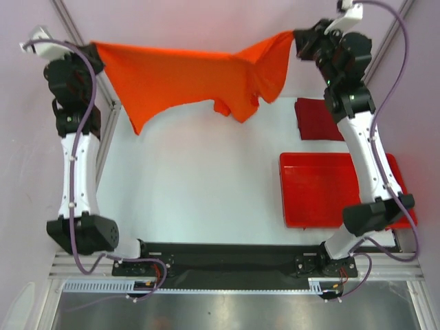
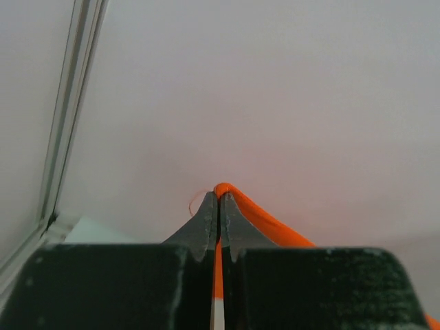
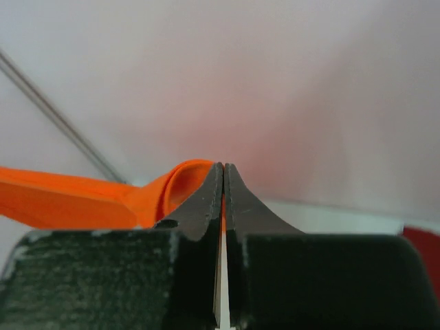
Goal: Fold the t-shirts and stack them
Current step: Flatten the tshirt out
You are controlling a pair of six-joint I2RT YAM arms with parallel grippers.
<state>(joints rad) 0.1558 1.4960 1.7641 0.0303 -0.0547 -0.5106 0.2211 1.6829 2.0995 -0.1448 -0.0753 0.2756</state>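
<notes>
No lettering, brand, number or sign is legible in any view; the orange t-shirt (image 1: 185,79), the dark red t-shirt (image 1: 316,118) and the red tray (image 1: 313,189) all present plain, unmarked surfaces.

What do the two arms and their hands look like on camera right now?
The left arm and right arm have white link shells with black joint housings. A purple cable loops along each. The left hand and right hand have black bodies with tapered dark grey fingers.

Bright, even light with only faint shadows; the white tabletop (image 1: 192,185) nearly glares. The orange t-shirt (image 1: 185,75) tints the wall (image 3: 309,103) pink, and the wrist views look soft.
</notes>
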